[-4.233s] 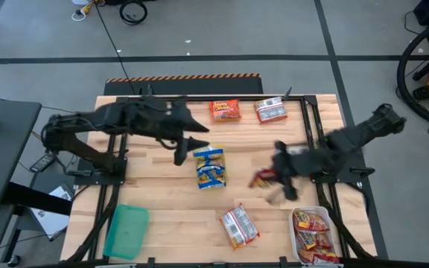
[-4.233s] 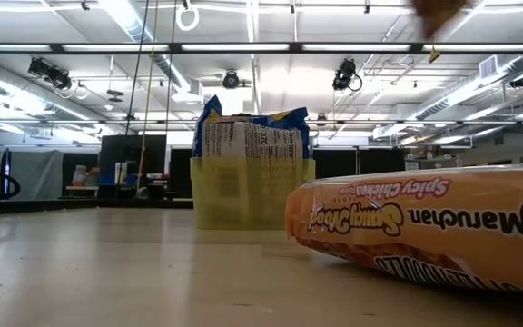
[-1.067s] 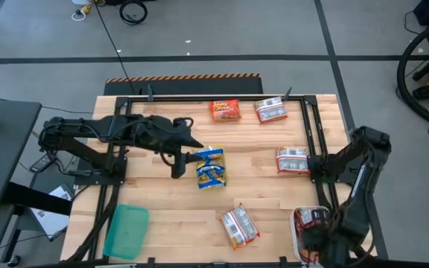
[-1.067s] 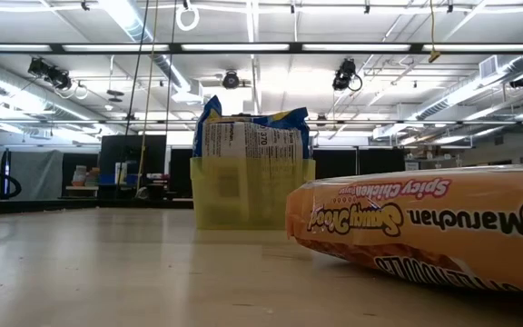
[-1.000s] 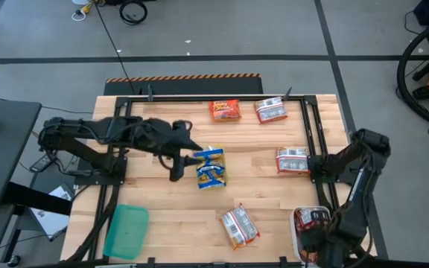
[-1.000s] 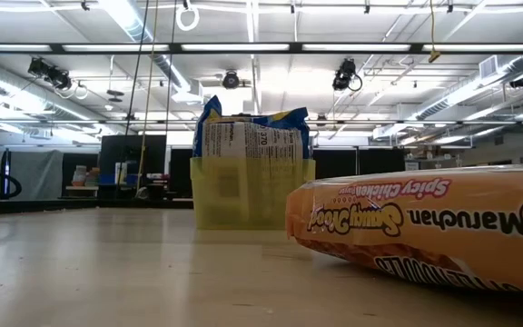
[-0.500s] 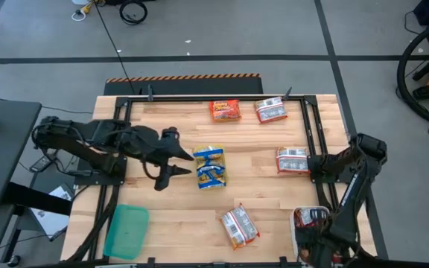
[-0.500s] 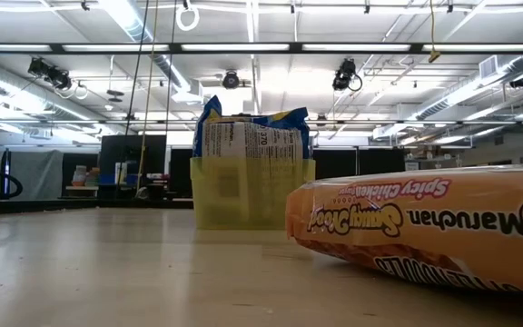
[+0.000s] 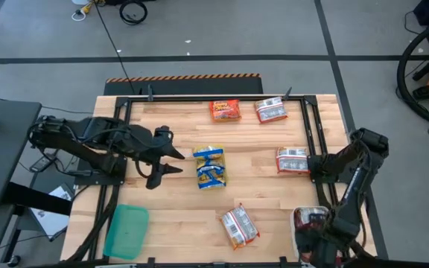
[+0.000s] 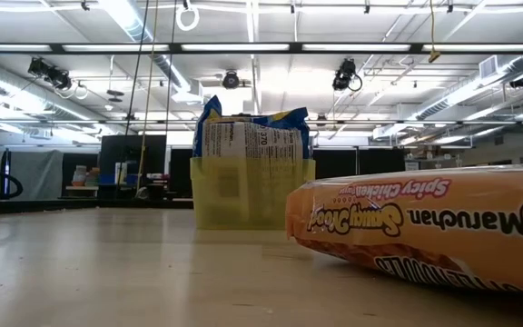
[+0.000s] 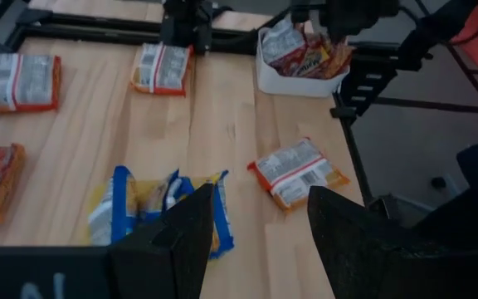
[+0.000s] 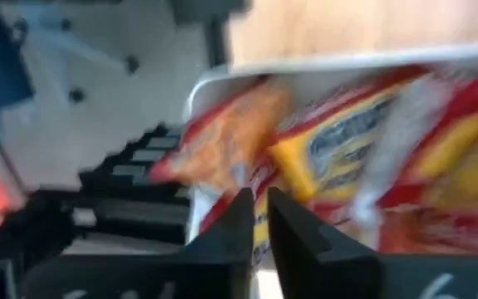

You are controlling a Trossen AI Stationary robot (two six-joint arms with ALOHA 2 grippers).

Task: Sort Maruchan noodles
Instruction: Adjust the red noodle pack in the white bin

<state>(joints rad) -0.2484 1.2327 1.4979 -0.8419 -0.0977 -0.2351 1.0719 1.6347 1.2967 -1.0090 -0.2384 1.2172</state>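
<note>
While the left claw (image 9: 164, 165) hangs with its fingers spread just beside the yellow tray (image 9: 210, 167) at the middle of the bench (image 9: 274, 208), on the tray's left, it holds nothing. That tray carries blue-and-yellow noodle packets (image 11: 160, 208) standing on edge. On the far side of the tray, an orange packet (image 9: 225, 110) and a silver-and-red packet (image 9: 272, 110) lie side by side, apart, at the bench's far edge. To the tray's right lies a second silver-and-red packet (image 9: 293, 160), and on its near right a third (image 9: 239, 225), set askew. The right claw (image 12: 256, 218) is over the white tray (image 11: 265, 76) at the bench's near right corner, well apart from the yellow tray, fingers nearly pressed together, gripping nothing visible. The white tray holds orange-red packets (image 12: 338, 158). A green tray (image 9: 126, 231) sits at the near left corner.
</note>
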